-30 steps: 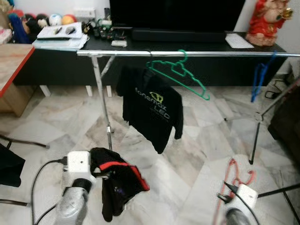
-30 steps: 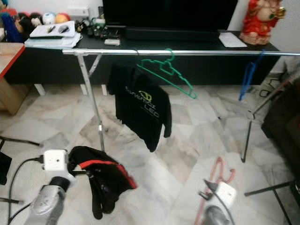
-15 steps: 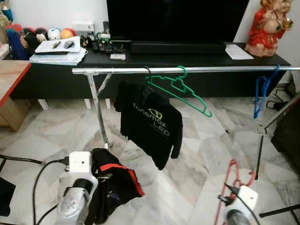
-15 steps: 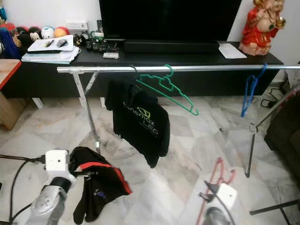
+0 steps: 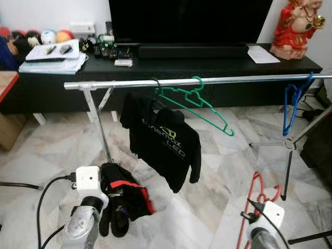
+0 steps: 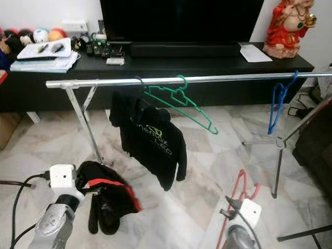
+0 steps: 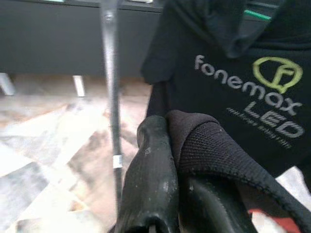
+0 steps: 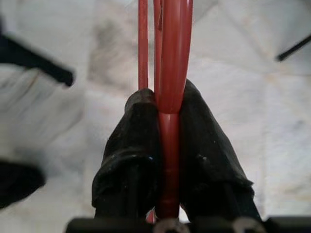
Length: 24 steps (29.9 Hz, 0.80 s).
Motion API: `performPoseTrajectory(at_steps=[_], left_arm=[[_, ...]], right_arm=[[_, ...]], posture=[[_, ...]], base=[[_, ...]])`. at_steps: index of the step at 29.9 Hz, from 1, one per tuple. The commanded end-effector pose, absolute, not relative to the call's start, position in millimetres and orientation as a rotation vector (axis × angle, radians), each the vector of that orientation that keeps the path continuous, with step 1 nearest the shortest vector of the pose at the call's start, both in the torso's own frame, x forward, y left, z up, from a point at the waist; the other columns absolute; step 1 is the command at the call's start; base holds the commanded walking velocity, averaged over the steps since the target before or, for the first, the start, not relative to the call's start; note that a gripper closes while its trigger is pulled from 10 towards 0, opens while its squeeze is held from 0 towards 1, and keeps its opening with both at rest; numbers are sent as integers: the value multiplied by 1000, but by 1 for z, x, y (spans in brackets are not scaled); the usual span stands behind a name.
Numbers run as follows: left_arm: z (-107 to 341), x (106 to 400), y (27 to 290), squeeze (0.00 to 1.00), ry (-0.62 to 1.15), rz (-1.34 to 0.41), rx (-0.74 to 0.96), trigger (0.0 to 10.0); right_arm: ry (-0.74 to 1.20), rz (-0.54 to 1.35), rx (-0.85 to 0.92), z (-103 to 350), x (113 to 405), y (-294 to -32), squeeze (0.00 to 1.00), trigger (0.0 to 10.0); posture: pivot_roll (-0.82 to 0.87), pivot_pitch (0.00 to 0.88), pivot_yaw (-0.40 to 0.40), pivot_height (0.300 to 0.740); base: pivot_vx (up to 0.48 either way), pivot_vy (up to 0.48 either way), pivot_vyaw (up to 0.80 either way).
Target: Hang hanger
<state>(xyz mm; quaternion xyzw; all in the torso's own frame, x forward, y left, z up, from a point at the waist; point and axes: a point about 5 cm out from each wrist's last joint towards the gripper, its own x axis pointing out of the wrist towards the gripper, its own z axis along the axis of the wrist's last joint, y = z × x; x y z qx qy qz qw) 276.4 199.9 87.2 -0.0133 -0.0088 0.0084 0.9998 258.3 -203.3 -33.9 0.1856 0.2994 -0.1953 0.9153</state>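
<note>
A silver clothes rail (image 5: pixel 207 81) was seen spanning the room above a marble floor (image 5: pixel 218 171). From the rail were hung a black hoodie (image 5: pixel 163 142), 1 green hanger (image 5: pixel 199 104) and 1 blue hanger (image 5: pixel 293 104). Behind it, papers (image 5: pixel 52 54) and a red figurine (image 5: pixel 295 26) were carried on a black TV bench (image 5: pixel 207 57).

The clothes rail (image 5: pixel 207 81) is shiny bare metal; the green hanger (image 5: pixel 199 104), blue hanger (image 5: pixel 291 106) and red hanger (image 8: pixel 170 87) are smooth glossy plastic; the hung black shirt (image 5: pixel 163 142) is matt cloth with a printed logo; the floor (image 5: pixel 218 171) is polished veined marble; the TV cabinet (image 5: pixel 171 59) is matt black
</note>
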Motion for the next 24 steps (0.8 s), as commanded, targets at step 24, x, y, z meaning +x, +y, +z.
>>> performPoseTrajectory(at_steps=[24], left_arm=[[92, 276, 200, 0, -43, 36, -13, 10000]], right_arm=[[605, -379, 336, -30, 261, -212, 0, 10000]], posture=[[38, 172, -60, 740]], base=[[207, -331, 175]])
